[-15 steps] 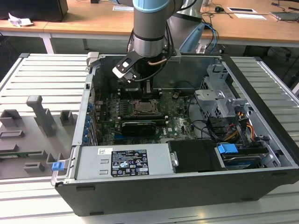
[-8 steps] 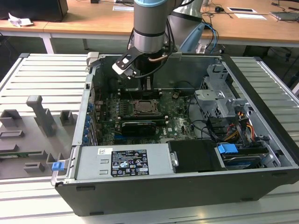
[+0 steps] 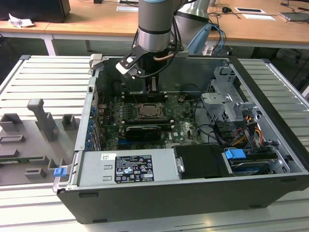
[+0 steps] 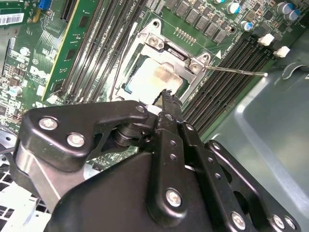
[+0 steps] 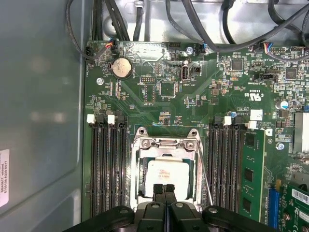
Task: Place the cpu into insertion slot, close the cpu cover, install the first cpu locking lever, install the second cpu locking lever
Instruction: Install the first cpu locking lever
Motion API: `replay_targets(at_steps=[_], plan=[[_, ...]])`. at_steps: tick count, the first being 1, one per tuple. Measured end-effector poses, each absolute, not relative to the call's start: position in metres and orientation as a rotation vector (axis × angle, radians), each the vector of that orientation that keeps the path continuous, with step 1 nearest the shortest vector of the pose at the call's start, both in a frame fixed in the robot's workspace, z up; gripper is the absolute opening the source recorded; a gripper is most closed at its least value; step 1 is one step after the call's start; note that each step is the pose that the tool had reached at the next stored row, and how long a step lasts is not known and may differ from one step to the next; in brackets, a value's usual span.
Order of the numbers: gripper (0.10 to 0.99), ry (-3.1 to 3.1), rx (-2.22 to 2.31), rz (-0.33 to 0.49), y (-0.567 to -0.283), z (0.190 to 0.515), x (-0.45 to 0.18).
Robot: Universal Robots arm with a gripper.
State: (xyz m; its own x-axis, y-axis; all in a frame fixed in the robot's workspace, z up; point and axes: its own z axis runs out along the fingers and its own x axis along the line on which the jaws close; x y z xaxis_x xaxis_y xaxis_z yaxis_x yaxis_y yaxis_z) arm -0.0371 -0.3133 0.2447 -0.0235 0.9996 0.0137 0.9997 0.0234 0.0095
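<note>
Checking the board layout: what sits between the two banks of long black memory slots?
In the first wrist view, the insertion slot, holding the cpu framed by the cpu cover.

cpu (image 5: 166, 175): pale metal top, satin, faint smudged sheen
cpu cover (image 5: 166, 143): bright silver metal, polished, reflective
pincer (image 5: 164, 188): matt black, smooth; shiny steel screw heads
circuit board (image 5: 159, 104): glossy green laminate
memory slots (image 5: 108, 164): black plastic, white plastic clips at ends
case wall (image 5: 38, 96): dull grey sheet metal, smooth
desk (image 3: 29, 87): ribbed grey metal, matt
</note>
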Motion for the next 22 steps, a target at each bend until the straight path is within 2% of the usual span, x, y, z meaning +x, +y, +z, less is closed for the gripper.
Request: replay_targets(at_steps=[22], plan=[[0.106, -2.245, -2.193, -0.026, -0.3133, 0.2522, -0.0371]])
